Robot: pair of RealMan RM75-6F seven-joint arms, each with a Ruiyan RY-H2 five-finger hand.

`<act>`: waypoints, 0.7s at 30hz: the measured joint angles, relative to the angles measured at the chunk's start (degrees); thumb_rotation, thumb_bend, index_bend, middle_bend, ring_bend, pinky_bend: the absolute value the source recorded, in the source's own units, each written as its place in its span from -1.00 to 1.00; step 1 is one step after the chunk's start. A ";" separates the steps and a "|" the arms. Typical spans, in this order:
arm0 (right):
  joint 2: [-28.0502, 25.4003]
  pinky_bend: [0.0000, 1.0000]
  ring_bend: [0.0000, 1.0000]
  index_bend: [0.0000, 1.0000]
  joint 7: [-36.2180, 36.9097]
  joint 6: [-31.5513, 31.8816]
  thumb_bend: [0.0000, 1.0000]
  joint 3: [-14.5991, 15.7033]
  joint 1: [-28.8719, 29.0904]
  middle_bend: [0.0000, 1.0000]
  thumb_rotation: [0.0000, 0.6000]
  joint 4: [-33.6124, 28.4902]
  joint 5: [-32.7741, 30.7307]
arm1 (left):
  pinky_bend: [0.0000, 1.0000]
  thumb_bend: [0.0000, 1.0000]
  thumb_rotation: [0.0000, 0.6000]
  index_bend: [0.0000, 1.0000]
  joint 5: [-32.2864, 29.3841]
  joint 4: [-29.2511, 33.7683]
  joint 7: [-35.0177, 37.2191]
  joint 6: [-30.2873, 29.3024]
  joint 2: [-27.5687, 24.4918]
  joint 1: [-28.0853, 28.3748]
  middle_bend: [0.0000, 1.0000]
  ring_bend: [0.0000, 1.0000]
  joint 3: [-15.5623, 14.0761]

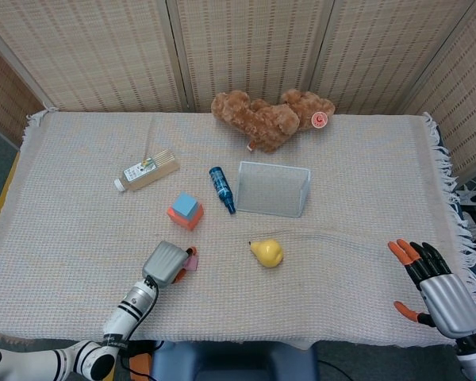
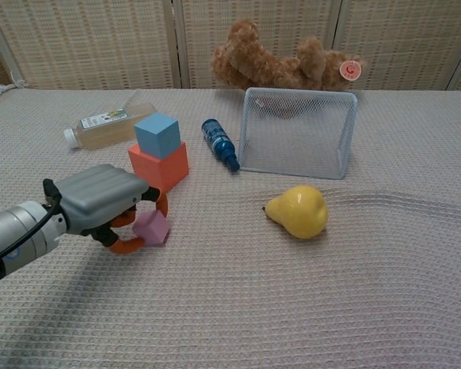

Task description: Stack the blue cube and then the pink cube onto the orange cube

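Near the front left of the woven cloth, the pink cube is pinched in the left hand, tilted onto one corner between orange-tipped fingers, with its lower edge at or just off the cloth (contact cannot be told). The cube is judged light and rigid, with smooth faces that could slip, so it is best taken across two opposite flat faces rather than by an edge. It lies just under and in front of the palm, near the orange cube, on which the blue cube is already set. The right hand is held at the table's right edge with fingers spread wide, holding nothing.
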State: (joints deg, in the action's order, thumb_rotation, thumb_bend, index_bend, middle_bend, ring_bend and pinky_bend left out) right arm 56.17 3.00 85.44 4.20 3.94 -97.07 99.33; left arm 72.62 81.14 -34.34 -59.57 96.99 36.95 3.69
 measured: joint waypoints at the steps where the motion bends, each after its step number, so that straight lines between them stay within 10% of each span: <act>1: 0.01 -1.00 -1.00 -1.00 -0.04 -0.05 -0.84 -0.01 0.02 -1.00 1.00 -0.02 -0.03 | 1.00 -0.34 1.00 -0.17 0.16 -0.04 0.12 -0.11 -0.04 -0.03 1.00 1.00 -0.05; 21: 0.10 -1.00 -1.00 -1.00 -0.39 -0.58 -0.84 0.11 0.12 -1.00 1.00 -0.09 -0.08 | 1.00 -0.34 1.00 0.23 5.48 2.35 2.14 -4.26 -2.88 -1.13 1.00 1.00 -1.18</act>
State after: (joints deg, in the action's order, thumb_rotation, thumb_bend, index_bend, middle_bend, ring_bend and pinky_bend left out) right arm 56.27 2.61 84.86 4.31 4.06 -97.15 99.25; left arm 78.11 83.49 -32.21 -63.82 94.11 35.82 2.51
